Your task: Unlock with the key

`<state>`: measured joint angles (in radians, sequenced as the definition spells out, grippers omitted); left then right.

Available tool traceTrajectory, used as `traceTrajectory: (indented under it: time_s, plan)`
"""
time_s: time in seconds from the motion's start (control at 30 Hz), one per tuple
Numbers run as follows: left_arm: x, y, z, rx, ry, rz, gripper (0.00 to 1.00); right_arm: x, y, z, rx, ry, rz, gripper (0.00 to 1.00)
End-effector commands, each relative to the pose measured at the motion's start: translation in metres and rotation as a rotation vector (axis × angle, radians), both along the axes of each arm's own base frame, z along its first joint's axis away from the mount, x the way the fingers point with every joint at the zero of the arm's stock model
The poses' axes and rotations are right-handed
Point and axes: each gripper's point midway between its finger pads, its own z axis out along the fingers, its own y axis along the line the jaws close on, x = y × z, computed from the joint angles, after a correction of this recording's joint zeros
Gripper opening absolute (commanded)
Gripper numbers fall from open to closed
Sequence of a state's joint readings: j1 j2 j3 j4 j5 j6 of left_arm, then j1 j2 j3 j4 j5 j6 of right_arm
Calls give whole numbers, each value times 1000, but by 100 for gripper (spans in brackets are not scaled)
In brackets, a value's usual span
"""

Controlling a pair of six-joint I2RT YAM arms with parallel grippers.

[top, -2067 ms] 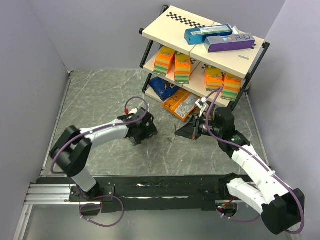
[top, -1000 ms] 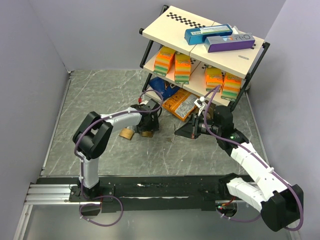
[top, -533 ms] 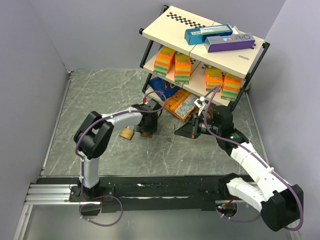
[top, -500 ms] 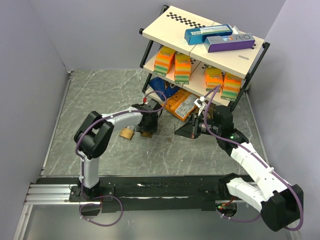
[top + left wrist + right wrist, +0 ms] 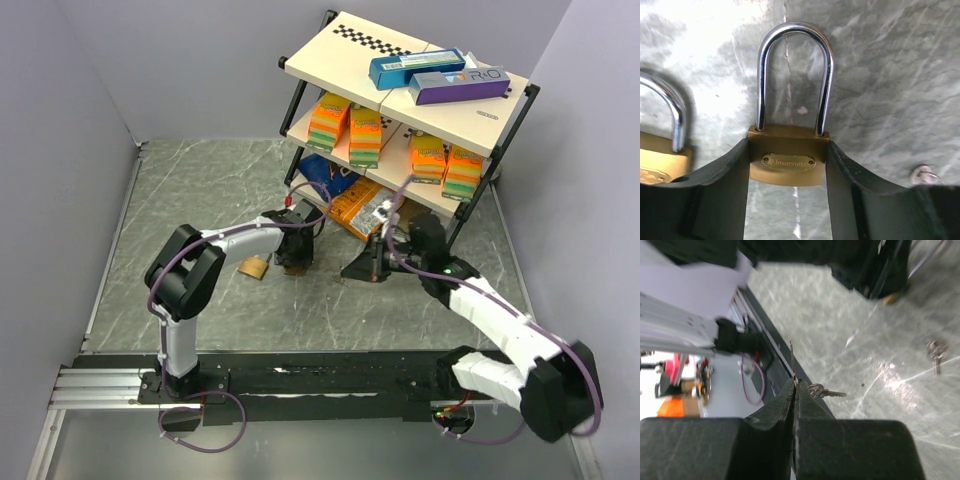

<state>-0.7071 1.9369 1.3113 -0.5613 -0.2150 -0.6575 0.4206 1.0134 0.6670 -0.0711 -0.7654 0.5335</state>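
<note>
Right wrist view showed the key as a thin dark sliver, seen edge-on, standing out from the tips of the right tool. The fingers of this tool were pressed together and pinched the key between them. A second key, paler and with a round head, was just beside the same tips; whether it was joined to the first one could not be told. A third small key lay on the grey marbled worktop, apart from both tools.

From the top view, the right tool was raised in front of the shelf and pointed toward the left tool, near it but not touching. The left tool gripped a padlock: its two dark fingers touched both sides of the brass body, and the silver shackle was closed and pointed away from the wrist. A second padlock lay just left of it, partly hidden behind the left finger.
</note>
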Motion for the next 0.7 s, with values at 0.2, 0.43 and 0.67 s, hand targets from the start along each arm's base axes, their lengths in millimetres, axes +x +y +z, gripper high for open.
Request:
traceTrajectory:
  time_s: [0.2,0.43,0.67]
  plan:
    - [-36,-39,-3,-321,156,159,1,8,50,-64,-76,75,140,0]
    - [-44,-45,-2,-456,184,222,1,21,59,-110,-114,165,150,0]
    - [-50,-46,-13,-470,213,230,1,24,63,-141,-138,249,152,0]
